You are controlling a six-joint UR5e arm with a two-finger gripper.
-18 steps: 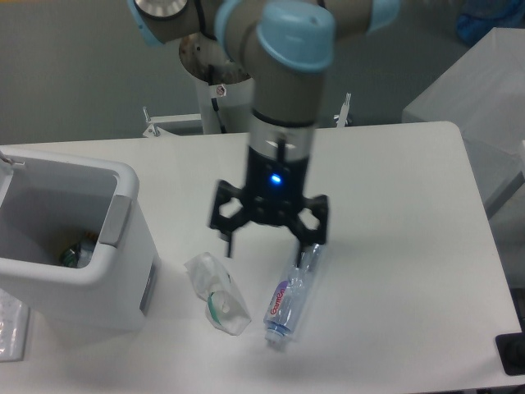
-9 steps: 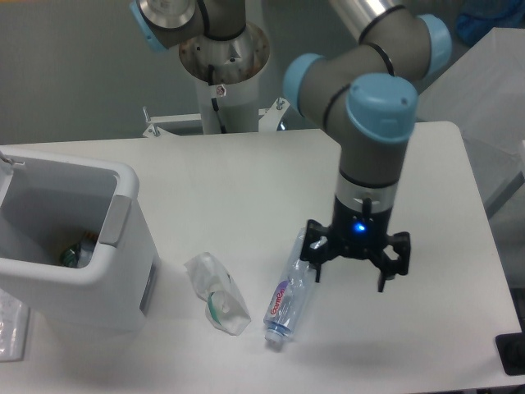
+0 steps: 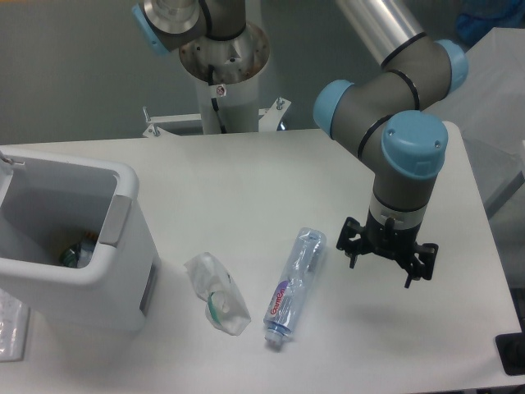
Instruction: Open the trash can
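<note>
One white trash can point(image 3: 78, 246) sits at the left end of the white table point(image 3: 246, 180), its top open so the inside shows, with some litter visible at the bottom and the grey push tab point(image 3: 115, 222) on its right rim. Right of it lie a crumpled clear plastic bag point(image 3: 217, 293) and, just beside that, a clear plastic water bottle point(image 3: 294, 285) on its side, cap end toward the near edge. Well right of the bottle, the gripper point(image 3: 384, 260) hangs above the tabletop with fingers spread apart, holding nothing.
</note>
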